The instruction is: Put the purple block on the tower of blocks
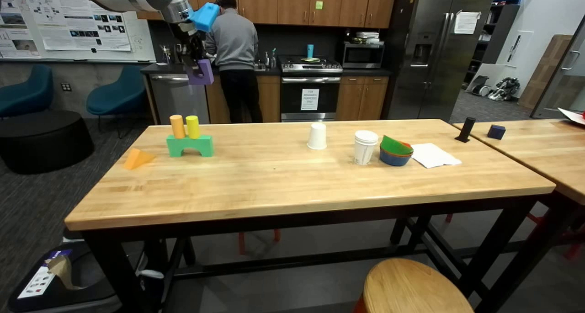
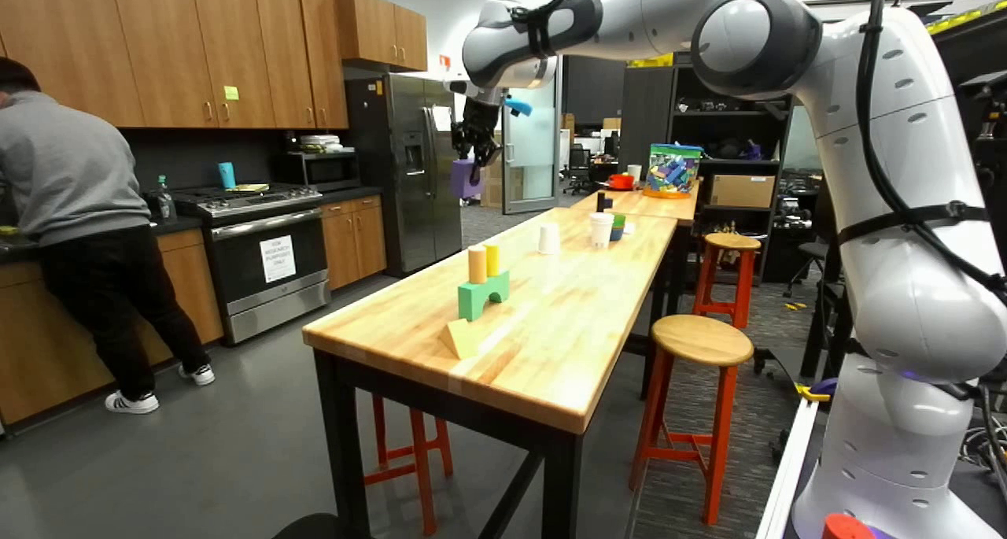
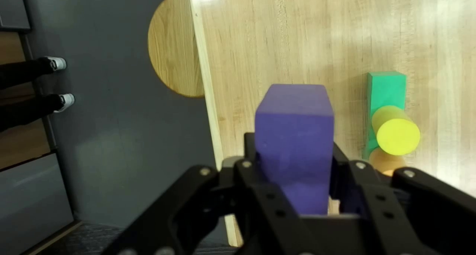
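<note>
The black two-finger gripper is closed snugly on the purple box-shaped block, high above the wooden worktop — seemingly the carrying step — and next should align over the green-arch tower towards a short edge, lowering onto its orange cylinder and yellow cylinder.

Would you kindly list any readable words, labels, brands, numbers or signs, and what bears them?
"FOR RESEARCH PURPOSES ONLY": white paper sign on the black oven door.
White paper sheet on the steel refrigerator: too small to read.
White posters on the whiteboard: too small.
White label on the black container: too blurred.
</note>
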`<control>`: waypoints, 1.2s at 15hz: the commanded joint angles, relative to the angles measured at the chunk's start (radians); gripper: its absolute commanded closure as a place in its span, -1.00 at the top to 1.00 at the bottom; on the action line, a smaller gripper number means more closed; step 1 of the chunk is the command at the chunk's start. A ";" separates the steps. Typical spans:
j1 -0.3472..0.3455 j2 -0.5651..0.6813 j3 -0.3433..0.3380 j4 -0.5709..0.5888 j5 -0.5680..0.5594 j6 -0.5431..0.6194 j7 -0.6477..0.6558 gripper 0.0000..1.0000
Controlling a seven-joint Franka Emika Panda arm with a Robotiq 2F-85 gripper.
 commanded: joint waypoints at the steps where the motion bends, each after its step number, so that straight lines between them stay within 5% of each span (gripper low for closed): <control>1: 0.002 -0.007 -0.003 0.004 -0.005 -0.003 0.012 -0.68; 9: 0.000 0.000 0.000 -0.004 0.000 -0.001 0.001 -0.68; 10: 0.000 0.001 -0.001 -0.004 0.000 -0.001 0.001 -0.18; 18: -0.012 0.004 0.015 -0.001 -0.007 -0.005 0.004 -0.18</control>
